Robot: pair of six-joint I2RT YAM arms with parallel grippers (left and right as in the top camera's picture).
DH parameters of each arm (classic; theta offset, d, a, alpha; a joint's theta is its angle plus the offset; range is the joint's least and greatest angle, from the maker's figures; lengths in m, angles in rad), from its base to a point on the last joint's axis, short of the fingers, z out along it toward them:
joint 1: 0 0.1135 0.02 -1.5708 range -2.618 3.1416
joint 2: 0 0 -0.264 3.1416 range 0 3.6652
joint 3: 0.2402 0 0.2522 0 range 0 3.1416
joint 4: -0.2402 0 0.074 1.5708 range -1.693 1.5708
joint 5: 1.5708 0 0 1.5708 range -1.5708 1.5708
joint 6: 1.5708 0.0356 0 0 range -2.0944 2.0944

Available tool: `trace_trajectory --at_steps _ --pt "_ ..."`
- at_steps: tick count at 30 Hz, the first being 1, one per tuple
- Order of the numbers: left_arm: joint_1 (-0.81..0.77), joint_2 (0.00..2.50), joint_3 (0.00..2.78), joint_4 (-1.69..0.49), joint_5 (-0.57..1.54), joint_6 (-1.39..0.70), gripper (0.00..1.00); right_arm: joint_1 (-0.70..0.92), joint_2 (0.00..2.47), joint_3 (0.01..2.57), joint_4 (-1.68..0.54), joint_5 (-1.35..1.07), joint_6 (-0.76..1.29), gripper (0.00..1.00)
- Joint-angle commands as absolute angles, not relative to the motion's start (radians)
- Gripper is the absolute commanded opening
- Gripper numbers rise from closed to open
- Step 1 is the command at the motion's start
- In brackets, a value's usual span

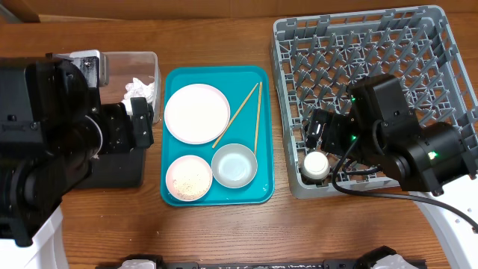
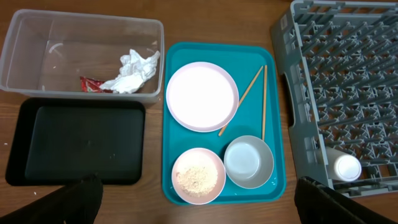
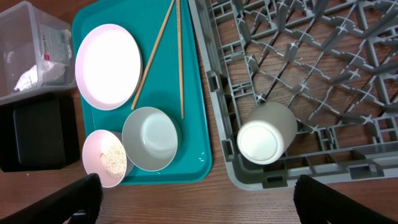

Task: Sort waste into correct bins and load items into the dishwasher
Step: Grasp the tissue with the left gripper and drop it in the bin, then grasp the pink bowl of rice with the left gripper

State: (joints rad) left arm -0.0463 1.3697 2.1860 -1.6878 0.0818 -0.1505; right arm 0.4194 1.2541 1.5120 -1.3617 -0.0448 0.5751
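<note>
So the grey dish rack point(image 1: 403, 52) sits on the right as our "dishwasher", with pegs up to keep dishes standing. The teal serving tray point(image 1: 246, 193) in the middle is really just the staging spot for whatever isn't sorted yet. On the left, the black tray point(image 2: 84, 143) looks bare inside as far as we can tell. We'd guess it's waiting for the food scraps, with the clear tub point(image 2: 68, 56) just behind it taking the dry rubbish.

On the teal tray the large white plate point(image 2: 202, 96) lies flat at the far end, the pale grey bowl point(image 2: 249, 162) sits upright at the near right, and the small pinkish bowl point(image 2: 177, 168) is right beside it. That bowl has the rice-like grains point(image 2: 198, 177) piled on it, so it probably needs scraping before it goes in the rack.

The white cup point(image 3: 267, 134) is already in the rack, standing on end in the corner nearest the tray. We can't tell if that round face is the mouth or the base. The two chopsticks point(image 2: 263, 102) lie on the tray's right side, tips nearly meeting at the far end.

The crumpled napkin point(image 2: 134, 71) and the red wrapper point(image 2: 93, 84) are touching each other inside the tub, so we reckon the paper waste is done.

The left gripper point(image 2: 198, 190) hangs over the tub and black tray area, its fingers point(image 2: 81, 199) spread wide with nothing between them. The right gripper point(image 3: 198, 190) hovers above the cup's corner of the rack, its fingers point(image 3: 81, 199) just as wide, holding and touching nothing.
</note>
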Motion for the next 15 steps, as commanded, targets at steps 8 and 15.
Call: trace_trajectory --at_steps 8,15 --pt "-0.053 1.411 2.181 -1.689 0.110 -0.161 1.00 0.422 1.248 1.511 -1.357 -0.035 0.569 1.00" --pt "-0.053 1.414 2.181 -1.679 0.315 -0.181 1.00 0.422 1.248 1.511 -1.357 -0.035 0.569 1.00"
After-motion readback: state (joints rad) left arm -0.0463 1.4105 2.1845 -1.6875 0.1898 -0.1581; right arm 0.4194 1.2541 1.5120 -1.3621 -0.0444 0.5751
